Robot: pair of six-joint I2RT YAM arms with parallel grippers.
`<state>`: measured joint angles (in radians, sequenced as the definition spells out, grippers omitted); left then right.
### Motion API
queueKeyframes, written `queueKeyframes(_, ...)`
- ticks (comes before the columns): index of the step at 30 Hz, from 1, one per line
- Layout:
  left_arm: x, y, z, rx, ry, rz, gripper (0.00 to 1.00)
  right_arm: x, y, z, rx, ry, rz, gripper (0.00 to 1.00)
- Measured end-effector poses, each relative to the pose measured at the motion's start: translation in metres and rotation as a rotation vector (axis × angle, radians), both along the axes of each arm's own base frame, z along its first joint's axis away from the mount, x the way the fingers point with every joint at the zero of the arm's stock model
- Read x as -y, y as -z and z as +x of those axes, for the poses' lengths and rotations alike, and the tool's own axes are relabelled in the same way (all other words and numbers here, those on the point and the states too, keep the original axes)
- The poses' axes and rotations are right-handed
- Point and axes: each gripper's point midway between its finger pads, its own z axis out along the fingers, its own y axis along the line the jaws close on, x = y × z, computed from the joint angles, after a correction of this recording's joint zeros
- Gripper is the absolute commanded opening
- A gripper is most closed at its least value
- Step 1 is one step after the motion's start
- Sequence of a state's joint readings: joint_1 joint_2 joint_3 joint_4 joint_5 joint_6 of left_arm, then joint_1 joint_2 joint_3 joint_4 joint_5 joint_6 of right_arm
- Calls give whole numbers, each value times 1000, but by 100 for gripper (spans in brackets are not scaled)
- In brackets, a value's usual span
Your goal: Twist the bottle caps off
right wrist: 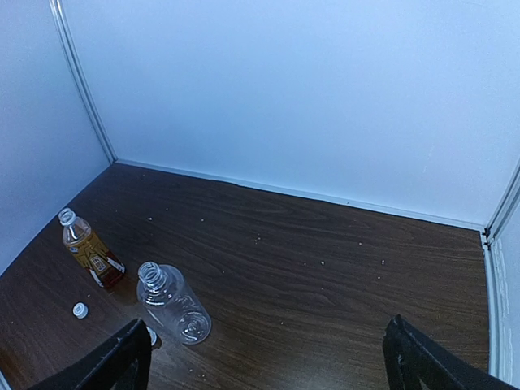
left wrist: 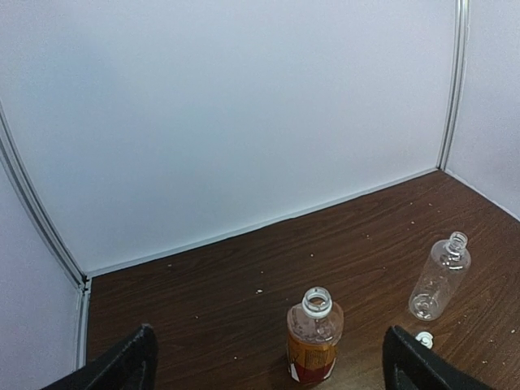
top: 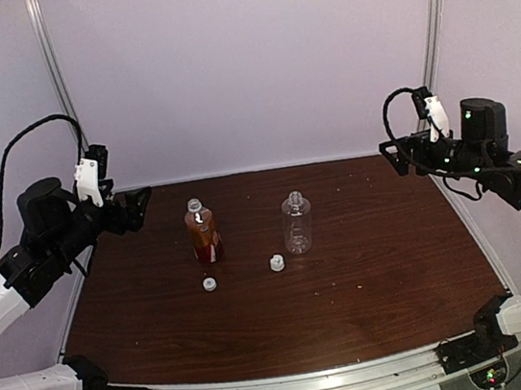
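Both bottles are seen upright on the tabletop [top: 379,275] with their necks open. The amber bottle [top: 204,232] is placed in the far half, toward the left edge, and the clear bottle [top: 297,224] is placed near the middle, well apart from it. Neither cap is screwed on. One cap [top: 209,284] is found lying just on the near side of the amber bottle, and the other cap [top: 277,263] just beside the clear bottle's base, on its near-left side. The task is therefore judged to be done, or all but done.

The left gripper [top: 136,206] is held raised over the far-left corner and the right gripper [top: 392,151] over the far-right corner, both well apart from the bottles. In each wrist view the jaws are seen spread wide, with nothing held between them.

The remaining risk is judged to lie in any further arm motion across the tabletop. The amber bottle is unsealed with liquid inside, so its contents would be spilled if it were nudged over by a link or a finger. The clear bottle looks empty and light, so it could be toppled by a slight brush and rolled toward an edge. The caps are small and loose, and could be flicked away or sent off the near edge by a low sweep. The second cap could also be pushed against the clear bottle's base and the bottle tipped by it
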<state>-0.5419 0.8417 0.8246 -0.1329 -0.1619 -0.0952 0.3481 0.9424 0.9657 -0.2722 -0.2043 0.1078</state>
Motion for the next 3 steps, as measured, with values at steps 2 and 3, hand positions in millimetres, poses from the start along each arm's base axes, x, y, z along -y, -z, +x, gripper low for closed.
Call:
queueKeyframes(2, 0, 0, 0, 0, 0, 1, 98, 0, 2, 0, -4, 0, -1, 100)
queueKeyframes(3, 0, 0, 0, -1, -2, 1, 98, 0, 2, 0, -4, 0, -2, 100)
